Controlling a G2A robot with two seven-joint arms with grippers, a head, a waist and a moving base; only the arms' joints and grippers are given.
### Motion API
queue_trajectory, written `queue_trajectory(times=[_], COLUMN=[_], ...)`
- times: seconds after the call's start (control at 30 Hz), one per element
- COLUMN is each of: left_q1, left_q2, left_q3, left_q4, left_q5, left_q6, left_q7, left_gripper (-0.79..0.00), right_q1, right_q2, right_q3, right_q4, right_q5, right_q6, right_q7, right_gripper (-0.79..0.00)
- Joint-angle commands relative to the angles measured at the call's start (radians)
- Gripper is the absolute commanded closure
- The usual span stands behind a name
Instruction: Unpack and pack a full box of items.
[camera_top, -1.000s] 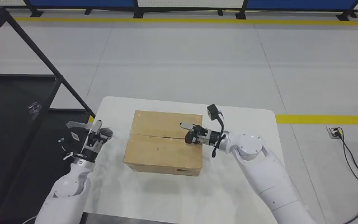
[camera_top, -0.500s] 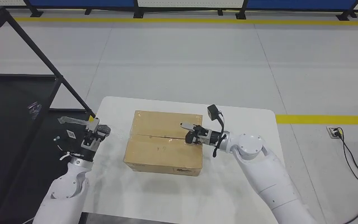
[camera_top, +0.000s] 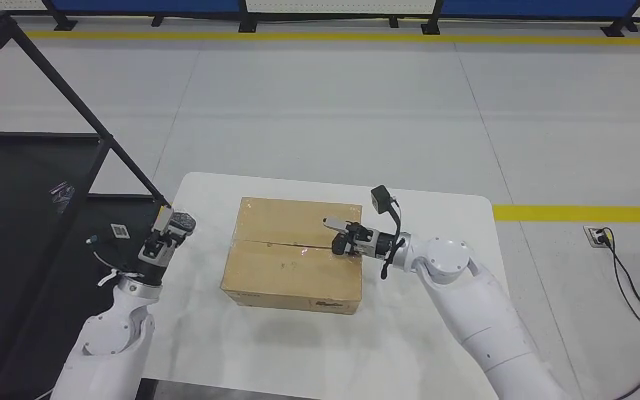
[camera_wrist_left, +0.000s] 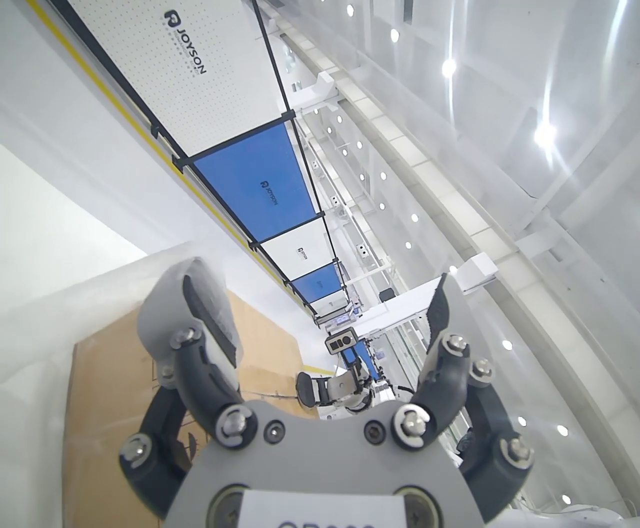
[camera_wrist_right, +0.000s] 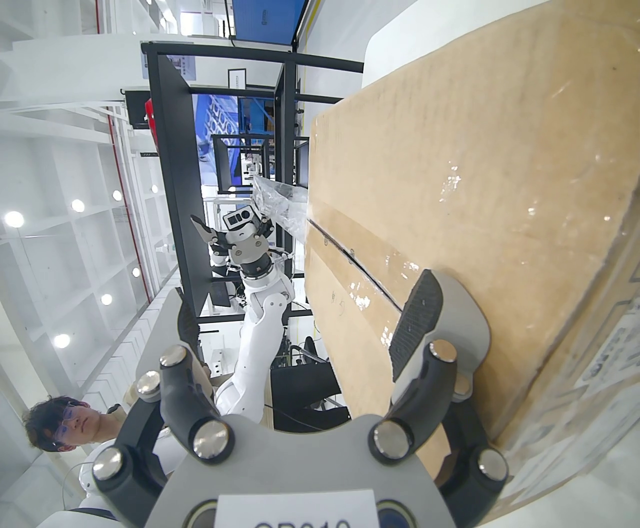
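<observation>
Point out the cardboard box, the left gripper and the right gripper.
cardboard box (camera_top: 285, 266), top view, on its top face.
left gripper (camera_wrist_left: 325, 310), left wrist view, midway between its open fingertips.
right gripper (camera_wrist_right: 300, 325), right wrist view, midway between its open fingertips.

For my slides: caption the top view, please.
Closed cardboard box on table; right claw open at its top, left claw open nearby.

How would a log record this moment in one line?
box: closed, on table | left gripper: open, beside box, apart | right gripper: open, over box top
</observation>
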Motion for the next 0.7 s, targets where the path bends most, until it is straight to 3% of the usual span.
queue_trajectory(times=[0.0, 0.67], left_q1=[0.004, 0.017], left_q2=[0.000, -0.003], left_q3=[-0.004, 0.003], left_q4=[-0.017, -0.143], left_q5=[-0.002, 0.005], left_q6=[0.003, 0.025], left_q7=[-0.003, -0.025], left_gripper=[-0.785, -0.785], right_q1=[0.002, -0.006], right_q2=[0.000, 0.001], right_q3=[-0.001, -0.003], right_q4=[0.003, -0.001], right_q5=[0.001, 0.005], right_q6=[-0.001, -0.009], right_q7=[0.001, 0.004], right_gripper=[-0.785, -0.785])
